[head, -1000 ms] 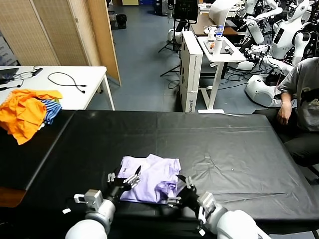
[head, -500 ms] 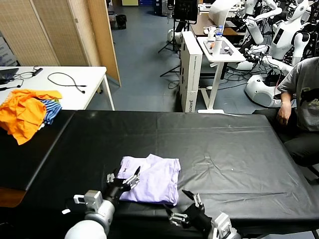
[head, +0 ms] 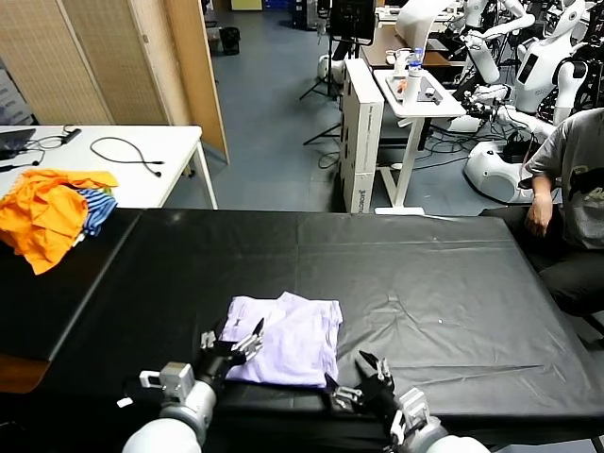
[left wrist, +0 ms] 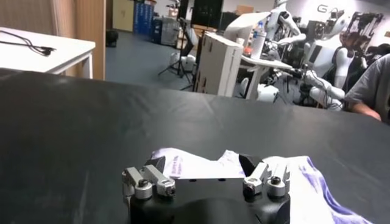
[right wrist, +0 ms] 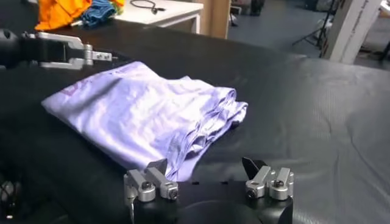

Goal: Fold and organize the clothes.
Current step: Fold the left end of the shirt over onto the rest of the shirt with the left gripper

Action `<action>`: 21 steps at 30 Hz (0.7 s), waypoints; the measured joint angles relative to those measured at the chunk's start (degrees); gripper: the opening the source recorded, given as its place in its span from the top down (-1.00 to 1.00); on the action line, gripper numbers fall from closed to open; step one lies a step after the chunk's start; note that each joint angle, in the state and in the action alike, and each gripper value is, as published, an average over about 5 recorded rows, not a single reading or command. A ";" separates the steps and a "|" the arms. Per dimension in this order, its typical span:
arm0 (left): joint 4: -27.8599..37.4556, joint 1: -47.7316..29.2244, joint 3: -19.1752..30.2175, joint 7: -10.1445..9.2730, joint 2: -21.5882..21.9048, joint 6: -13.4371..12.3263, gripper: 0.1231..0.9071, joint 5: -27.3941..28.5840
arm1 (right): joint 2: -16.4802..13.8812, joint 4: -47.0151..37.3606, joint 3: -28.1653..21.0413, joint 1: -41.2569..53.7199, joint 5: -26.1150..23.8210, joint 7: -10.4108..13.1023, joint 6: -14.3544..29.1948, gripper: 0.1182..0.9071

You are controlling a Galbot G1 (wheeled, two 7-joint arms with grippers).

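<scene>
The clothes are one pale lavender T-shirt (head: 288, 338), folded into a flat rectangle near the front edge of the black table (head: 434, 274). My left gripper (head: 232, 343) is open at the shirt's near left corner, its fingers straddling the fabric edge (left wrist: 189, 165). My right gripper (head: 366, 376) is open and empty, just off the shirt's near right corner and low over the tabletop. In the right wrist view the shirt (right wrist: 140, 109) shows its layered folded edge ahead of the right gripper (right wrist: 205, 165), one finger close beside the cloth. The left gripper (right wrist: 61, 50) shows beyond it.
Bright orange garments (head: 42, 215) and a blue-and-white striped one (head: 98, 208) lie piled at the table's far left. A white desk (head: 142, 179) with cables stands behind them. A seated person (head: 571, 179) is at the table's right end.
My right gripper has drawn back from the shirt's near right corner toward the front edge. The bunched cloth there has settled flat. The left gripper has not moved.
</scene>
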 joint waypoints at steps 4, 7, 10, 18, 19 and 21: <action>0.12 -0.28 -0.99 0.05 0.26 -0.19 -1.00 -0.48 | 0.20 2.55 2.20 -0.13 3.39 -0.88 1.40 -1.00; 0.10 -0.60 -1.94 0.05 0.62 -0.20 -1.00 -0.92 | 0.76 3.04 3.77 0.84 6.19 -0.95 2.56 -1.00; 0.10 -0.73 -2.82 0.04 0.90 -0.25 -1.00 -1.07 | 1.85 1.35 4.33 3.23 8.97 0.05 3.32 -1.00; -0.11 -0.11 -4.67 0.00 1.19 -0.43 -1.00 -1.11 | 6.64 -9.04 2.91 13.50 14.70 1.74 3.66 -1.00; -0.14 0.00 -4.78 0.00 1.20 -0.45 -1.00 -1.10 | 7.20 -10.34 2.70 14.62 15.30 1.70 3.65 -1.00; -0.17 0.24 -4.87 0.00 1.16 -0.48 -1.00 -1.04 | 8.29 -12.82 2.23 16.58 16.38 1.56 3.55 -1.00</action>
